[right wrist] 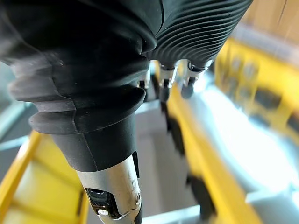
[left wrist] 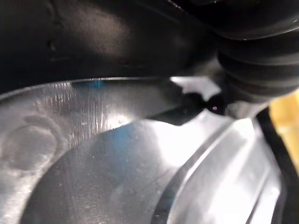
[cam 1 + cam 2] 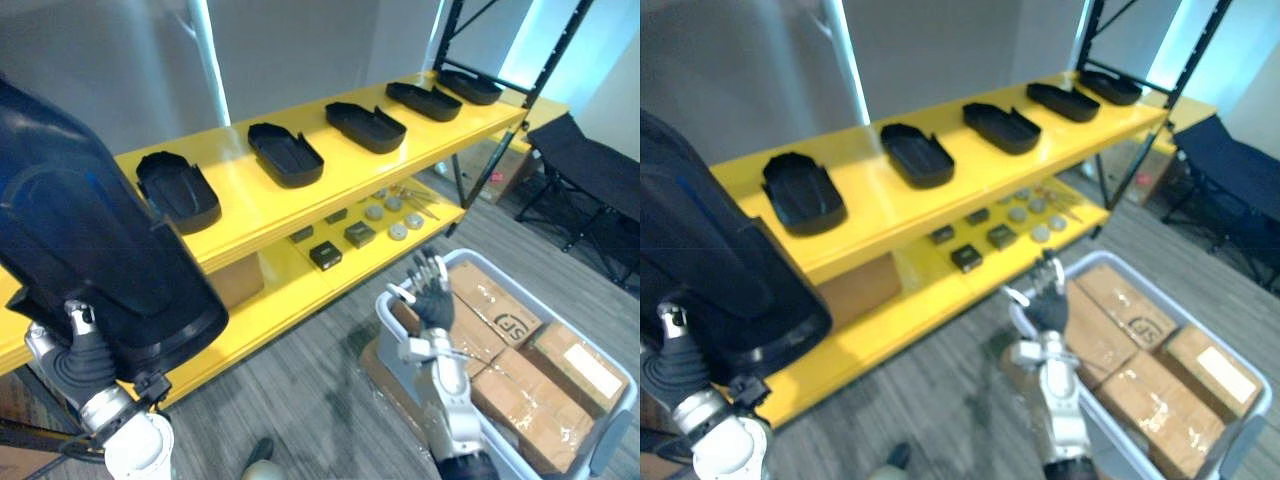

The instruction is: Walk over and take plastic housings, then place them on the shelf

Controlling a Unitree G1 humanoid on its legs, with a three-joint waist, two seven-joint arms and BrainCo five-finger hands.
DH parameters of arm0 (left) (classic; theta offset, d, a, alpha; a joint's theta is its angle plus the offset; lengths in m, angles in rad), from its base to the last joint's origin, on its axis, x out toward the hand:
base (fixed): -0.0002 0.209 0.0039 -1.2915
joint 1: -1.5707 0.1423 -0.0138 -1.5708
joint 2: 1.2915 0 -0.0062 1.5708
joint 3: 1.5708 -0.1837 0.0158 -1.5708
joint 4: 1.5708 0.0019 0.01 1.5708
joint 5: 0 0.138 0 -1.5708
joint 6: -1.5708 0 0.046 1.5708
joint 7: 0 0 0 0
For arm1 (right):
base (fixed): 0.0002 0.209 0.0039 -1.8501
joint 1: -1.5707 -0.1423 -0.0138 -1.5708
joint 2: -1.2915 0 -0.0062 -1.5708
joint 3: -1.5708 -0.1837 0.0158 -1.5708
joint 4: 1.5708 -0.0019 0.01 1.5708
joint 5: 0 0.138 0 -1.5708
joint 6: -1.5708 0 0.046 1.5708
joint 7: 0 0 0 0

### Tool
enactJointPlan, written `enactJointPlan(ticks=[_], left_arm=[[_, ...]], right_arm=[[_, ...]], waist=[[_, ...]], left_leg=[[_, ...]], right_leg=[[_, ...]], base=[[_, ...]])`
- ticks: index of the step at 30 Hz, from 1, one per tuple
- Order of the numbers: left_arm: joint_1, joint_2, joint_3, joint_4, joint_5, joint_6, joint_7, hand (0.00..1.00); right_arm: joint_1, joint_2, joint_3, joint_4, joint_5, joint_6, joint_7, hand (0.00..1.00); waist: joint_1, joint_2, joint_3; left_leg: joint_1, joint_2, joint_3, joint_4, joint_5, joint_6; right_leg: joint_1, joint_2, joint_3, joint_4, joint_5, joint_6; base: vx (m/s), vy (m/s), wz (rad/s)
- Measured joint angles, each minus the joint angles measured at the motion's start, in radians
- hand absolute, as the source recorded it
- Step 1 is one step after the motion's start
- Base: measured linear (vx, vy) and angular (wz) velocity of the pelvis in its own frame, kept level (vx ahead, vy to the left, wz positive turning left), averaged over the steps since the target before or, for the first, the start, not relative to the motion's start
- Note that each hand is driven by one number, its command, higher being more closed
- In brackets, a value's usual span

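The robot's left hand [image 3: 85, 355], at the lower left of the frame, is tucked beneath a large black plastic housing [image 3: 90, 250] raised in front of the shelf; the hand is closed on it. The right hand [image 3: 432, 295], lower centre-right, is spread wide and holds nothing.

The carry looks all but done, with the placing step in hand. The next move likely calls for lowering the housing level onto bare yellow at the left end of the row.

Five matching housings [image 3: 285, 153] lie apart along the top board of the yellow shelf [image 3: 260, 205], with small parts [image 3: 325, 255] on the board below. At lower right is a grey bin [image 3: 610, 440] of cardboard boxes [image 3: 520, 400], standing over a grey wood-plank floor.
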Motion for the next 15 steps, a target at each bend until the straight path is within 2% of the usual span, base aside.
enactJointPlan(ticks=[3,5,6,7,8,9,10,11,13,15], left_arm=[[-0.01,0.004,0.0,-0.012,0.001,0.0,0.0,1.0],[-0.025,0.013,-0.011,-0.012,0.003,0.0,-0.001,1.0],[-0.051,0.021,-0.024,-0.01,0.01,0.0,-0.001,1.0],[-0.069,0.032,-0.033,-0.003,0.017,0.0,-0.001,1.0],[-0.113,0.057,-0.054,0.014,0.03,0.0,-0.002,1.0],[-0.139,0.08,-0.073,0.02,0.032,0.0,-0.005,1.0],[-0.163,0.103,-0.082,0.021,0.038,-0.003,-0.009,1.0],[-0.164,0.103,-0.081,0.021,0.041,-0.005,-0.011,1.0],[-0.141,0.061,-0.112,0.019,0.043,-0.02,-0.021,1.0],[-0.14,0.06,-0.141,0.01,0.041,-0.026,-0.033,1.0]], right_arm=[[-0.027,0.001,0.04,0.0,0.0,0.0,0.0,0.0],[-0.016,0.0,0.041,0.0,0.001,0.001,0.0,0.0],[-0.014,-0.002,0.039,-0.002,0.002,0.001,0.0,0.0],[-0.007,-0.003,0.038,-0.006,0.002,0.001,0.0,0.0],[0.012,-0.003,0.034,-0.011,0.003,0.001,0.001,0.0],[0.023,0.0,0.033,-0.012,0.005,0.001,0.005,0.0],[0.037,0.005,0.033,-0.015,0.014,0.001,0.019,0.0],[0.042,0.002,0.03,-0.016,0.028,0.001,0.027,0.0],[0.095,-0.021,-0.003,-0.055,0.068,-0.004,0.048,0.0],[0.126,-0.037,-0.024,-0.073,0.081,-0.005,0.05,0.0]], waist=[[0.001,-0.024,0.025],[-0.005,-0.027,0.042],[-0.024,-0.032,0.054],[-0.038,-0.023,0.062],[-0.059,-0.026,0.062],[-0.064,-0.033,0.063],[-0.069,-0.051,0.069],[-0.072,-0.053,0.069],[-0.075,0.004,0.092],[-0.077,0.025,0.09]], left_leg=[[0.001,0.015,0.049,0.022,-0.021,0.001],[-0.005,0.023,0.069,0.036,-0.042,0.001],[-0.011,0.027,0.061,0.034,-0.041,0.002],[-0.019,0.027,0.041,0.034,-0.039,0.004],[-0.034,0.026,0.011,0.031,-0.027,0.007],[-0.038,0.025,-0.006,0.026,-0.021,0.002],[-0.039,0.013,-0.026,0.027,-0.01,-0.019],[-0.038,0.015,-0.039,0.03,-0.009,-0.02],[-0.043,0.023,-0.096,0.043,-0.009,-0.019],[-0.078,0.015,-0.139,0.07,-0.007,-0.02]], right_leg=[[-0.039,-0.002,0.056,0.021,0.0,-0.003],[-0.077,-0.006,0.087,0.063,-0.016,-0.028],[-0.091,-0.001,0.128,0.101,-0.035,-0.053],[-0.102,0.004,0.169,0.121,-0.051,-0.068],[-0.125,0.018,0.289,0.154,-0.088,-0.076],[-0.134,0.036,0.404,0.165,-0.13,-0.065],[-0.127,0.042,0.491,0.172,-0.181,-0.021],[-0.117,0.047,0.486,0.173,-0.186,-0.015],[-0.081,0.071,0.452,0.173,-0.194,-0.03],[-0.078,0.08,0.42,0.18,-0.202,-0.04]], base=[[-0.03,0.025,-0.51],[-0.03,0.041,-0.34],[-0.02,0.046,0.03],[-0.02,0.052,0.47],[-0.01,0.068,0.62],[0.03,-0.003,0.74],[0.05,-0.055,0.51],[0.05,-0.122,0.47],[0.06,-0.12,0.54],[0.05,-0.061,0.68]])
